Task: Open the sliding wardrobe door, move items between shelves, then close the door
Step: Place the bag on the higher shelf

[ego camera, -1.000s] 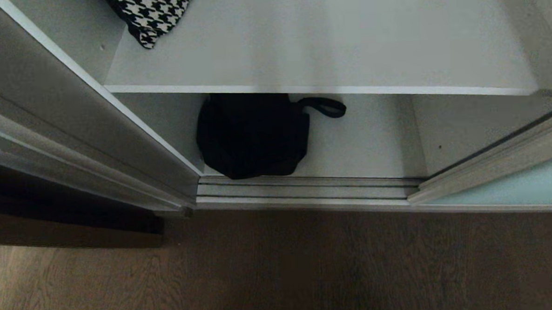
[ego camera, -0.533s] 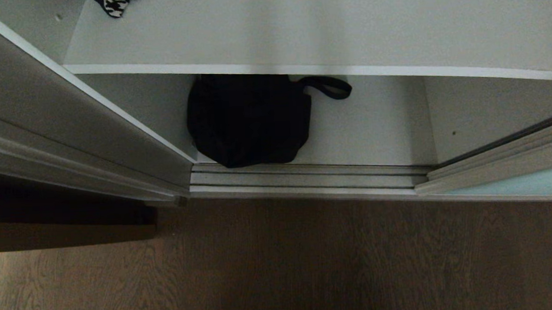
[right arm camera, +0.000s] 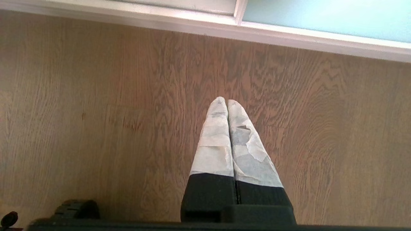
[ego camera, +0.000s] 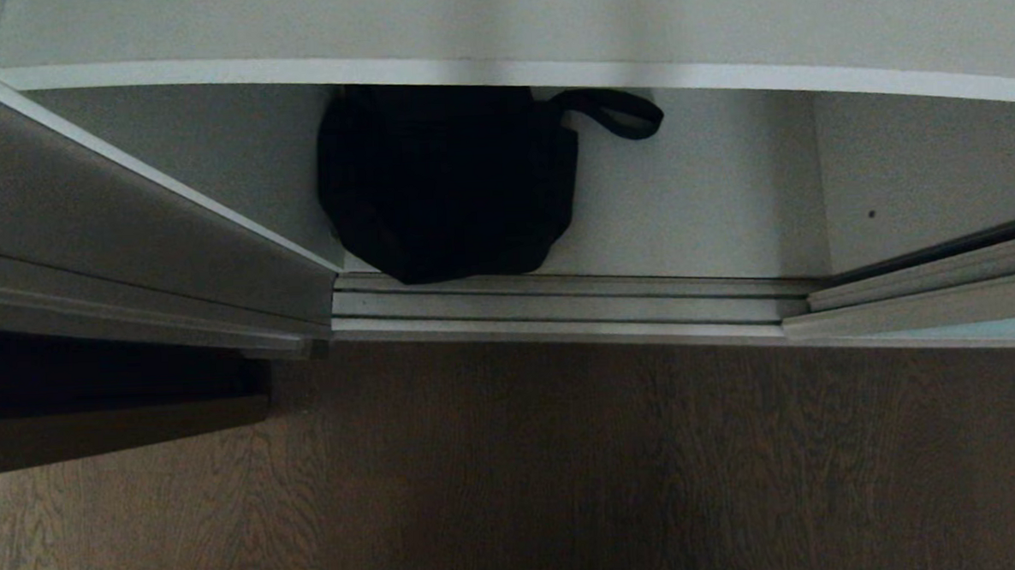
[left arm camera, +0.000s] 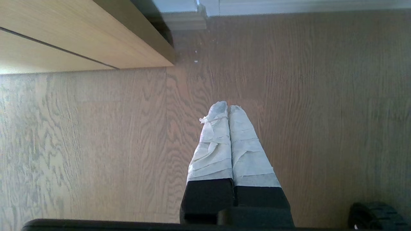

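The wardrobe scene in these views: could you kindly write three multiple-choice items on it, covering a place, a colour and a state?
1. Where is the black pouch bag?
A. on the bottom shelf, behind the floor track
B. on the wooden floor
C. in a gripper

2. What colour is the tape on the right gripper fingers?
A. red
B. white
C. blue

3. How is the left gripper?
A. open
B. shut on a strap
C. shut, empty

Key: A, it lies inside, under the upper shelf; B, white wrapping shows; C, fingertips meet above bare floor.
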{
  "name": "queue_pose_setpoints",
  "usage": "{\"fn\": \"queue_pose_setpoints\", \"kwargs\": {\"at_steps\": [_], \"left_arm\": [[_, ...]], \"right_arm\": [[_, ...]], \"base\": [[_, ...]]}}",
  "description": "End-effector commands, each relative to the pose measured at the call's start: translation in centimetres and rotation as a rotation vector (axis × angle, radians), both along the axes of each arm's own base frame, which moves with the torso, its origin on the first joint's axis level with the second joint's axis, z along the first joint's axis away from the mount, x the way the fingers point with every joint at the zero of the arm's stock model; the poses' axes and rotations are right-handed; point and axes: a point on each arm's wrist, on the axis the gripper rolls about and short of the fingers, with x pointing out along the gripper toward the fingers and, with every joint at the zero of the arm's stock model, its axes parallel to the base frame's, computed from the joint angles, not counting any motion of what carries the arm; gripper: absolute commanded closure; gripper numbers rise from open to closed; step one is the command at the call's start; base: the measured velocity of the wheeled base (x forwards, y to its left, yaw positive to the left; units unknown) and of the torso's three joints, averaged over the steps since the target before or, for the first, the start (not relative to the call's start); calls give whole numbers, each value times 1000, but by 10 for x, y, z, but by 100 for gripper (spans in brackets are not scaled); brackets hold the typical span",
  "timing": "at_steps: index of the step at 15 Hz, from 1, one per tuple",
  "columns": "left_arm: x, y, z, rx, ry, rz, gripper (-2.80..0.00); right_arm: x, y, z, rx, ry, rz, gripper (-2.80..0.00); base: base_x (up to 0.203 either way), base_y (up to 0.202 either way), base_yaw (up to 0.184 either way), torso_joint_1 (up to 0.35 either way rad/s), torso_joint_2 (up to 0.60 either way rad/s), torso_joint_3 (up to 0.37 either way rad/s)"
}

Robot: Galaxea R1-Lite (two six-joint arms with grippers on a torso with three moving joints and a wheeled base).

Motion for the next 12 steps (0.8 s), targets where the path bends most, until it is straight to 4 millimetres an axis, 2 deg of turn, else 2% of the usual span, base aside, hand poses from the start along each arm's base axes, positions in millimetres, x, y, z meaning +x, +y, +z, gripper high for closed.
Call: {"fn": "queue_pose_setpoints", "kwargs": {"at_steps": [1,8,9,12], "left_arm": [[0,0,0,0,-4,3,0],[0,0,0,3,1,5,0],[-2,0,8,3,-28,4,0],[-16,-2,53,11,-112,-66,0]], "right_arm": [[0,0,0,0,-1,0,0],[0,0,0,0,-1,0,0],[0,0,0,0,-1,0,0],[0,0,0,0,-1,0,0]], "base": [[0,0,0,4,2,-132],[0,0,0,1,0,-17],[0,0,0,0,0,0],[0,0,0,0,0,0]]}}
